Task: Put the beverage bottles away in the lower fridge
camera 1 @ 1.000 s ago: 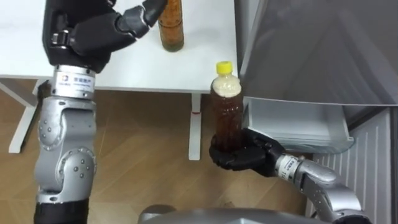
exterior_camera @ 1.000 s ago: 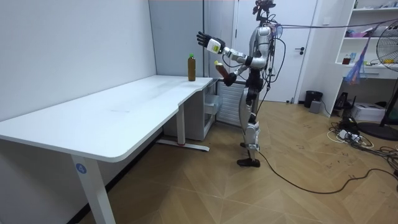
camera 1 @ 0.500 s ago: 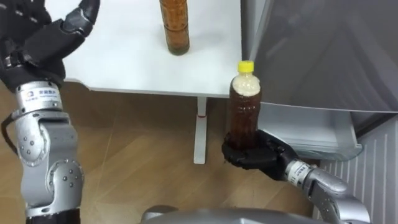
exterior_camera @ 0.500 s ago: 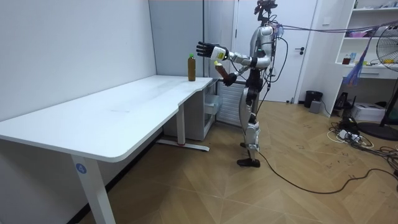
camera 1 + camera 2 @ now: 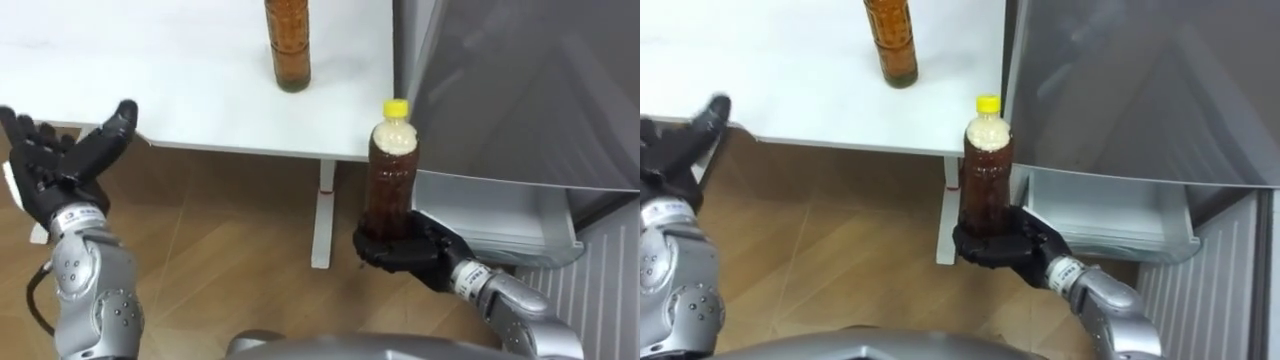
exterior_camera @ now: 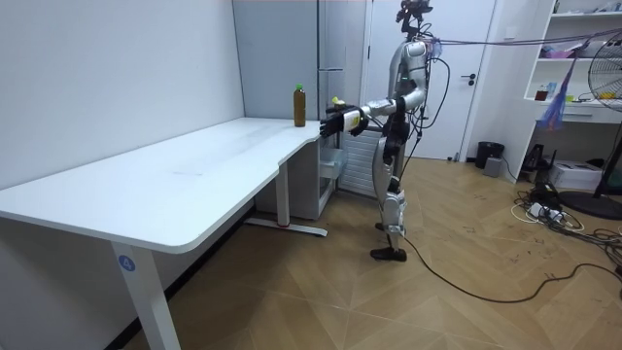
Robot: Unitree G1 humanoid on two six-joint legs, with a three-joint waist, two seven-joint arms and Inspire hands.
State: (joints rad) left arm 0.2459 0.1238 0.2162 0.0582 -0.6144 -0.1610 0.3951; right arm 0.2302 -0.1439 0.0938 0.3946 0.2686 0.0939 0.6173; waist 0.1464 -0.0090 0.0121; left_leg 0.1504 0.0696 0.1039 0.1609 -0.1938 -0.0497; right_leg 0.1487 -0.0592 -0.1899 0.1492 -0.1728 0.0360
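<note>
1. The right hand (image 5: 400,248) has its fingers curled around the base of the yellow-capped bottle (image 5: 389,175), which it holds upright beyond the table (image 5: 180,90) edge.
2. The left hand (image 5: 62,165), at 9 o'clock, is spread and holds nothing.
3. The second bottle (image 5: 287,45) stands on the table, at 11 o'clock from the held one.
4. The fridge drawer (image 5: 500,215) is open at 3 o'clock.
5. The full bottle is probably heavy, smooth and top-heavy, so a hold at mid-body seems steadier.
6. No label can be read.
</note>
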